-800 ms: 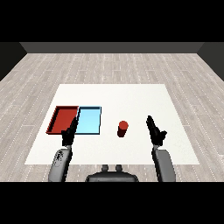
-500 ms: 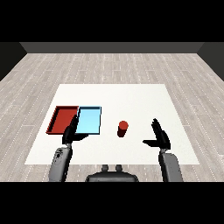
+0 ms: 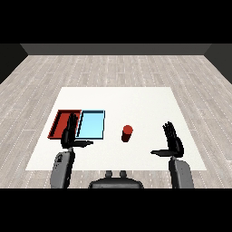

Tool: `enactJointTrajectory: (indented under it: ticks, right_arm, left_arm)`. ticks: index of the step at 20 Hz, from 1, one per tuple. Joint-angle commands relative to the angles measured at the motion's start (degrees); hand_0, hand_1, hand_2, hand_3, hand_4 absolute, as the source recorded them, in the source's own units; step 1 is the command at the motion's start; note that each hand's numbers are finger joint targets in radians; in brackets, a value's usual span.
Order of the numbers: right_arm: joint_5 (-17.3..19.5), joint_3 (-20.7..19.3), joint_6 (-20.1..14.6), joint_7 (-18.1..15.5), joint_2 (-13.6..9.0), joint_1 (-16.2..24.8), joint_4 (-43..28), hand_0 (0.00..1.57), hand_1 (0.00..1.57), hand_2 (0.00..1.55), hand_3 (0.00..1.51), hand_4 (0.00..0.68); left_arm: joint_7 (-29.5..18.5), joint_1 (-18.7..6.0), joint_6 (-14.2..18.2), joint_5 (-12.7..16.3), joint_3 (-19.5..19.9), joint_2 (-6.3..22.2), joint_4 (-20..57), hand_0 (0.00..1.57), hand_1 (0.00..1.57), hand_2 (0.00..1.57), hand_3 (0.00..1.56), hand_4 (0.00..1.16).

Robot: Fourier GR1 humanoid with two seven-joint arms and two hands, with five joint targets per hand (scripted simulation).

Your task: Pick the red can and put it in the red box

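Your right hand (image 3: pixel 172 144) is spread open well to the right of the upright red can (image 3: pixel 127 133) on the white table (image 3: pixel 136 102), and the left hand (image 3: pixel 70 134) is also open, so a sideways approach risks tipping the can before the fingers curl around it.

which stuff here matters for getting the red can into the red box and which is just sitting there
Part of the job:
- red can, upright on the table
- red tray, holding nothing
- right hand, open, apart from the can

Just there:
- light blue tray, beside the red tray
- left hand, open
- white table
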Motion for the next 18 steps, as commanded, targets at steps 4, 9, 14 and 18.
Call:
enactJointTrajectory:
  ticks: [4, 9, 14, 18]
  right_arm:
    - [-0.3, -2.8, 2.7, -3.9, -0.2, -1.3, 2.9, 0.00, 0.00, 0.00, 0.00, 0.000]
    - [-1.8, -3.3, 4.0, -0.1, -0.6, 2.0, -1.9, 0.00, 0.00, 0.00, 0.00, 0.000]
    - [-0.7, -3.1, 3.4, 1.2, -0.5, -5.3, 3.2, 0.00, 0.00, 0.00, 0.00, 0.000]
    - [0.6, -0.5, 0.8, 2.9, 2.4, -8.8, 4.1, 0.00, 0.00, 0.00, 0.00, 0.000]
  left_arm:
    - [-3.4, 1.0, -0.6, -0.4, 0.3, -0.3, -0.3, 0.00, 0.00, 0.00, 0.00, 0.00]
    - [-10.4, 1.7, 1.9, -4.1, -2.6, -3.4, 3.7, 0.00, 0.00, 0.00, 0.00, 0.00]
    - [-5.4, 1.1, -0.1, -1.2, 0.7, -0.6, 2.1, 0.00, 0.00, 0.00, 0.00, 0.00]
    - [-2.4, -0.7, -0.5, 0.0, 2.0, 0.6, 1.0, 0.00, 0.00, 0.00, 0.00, 0.00]
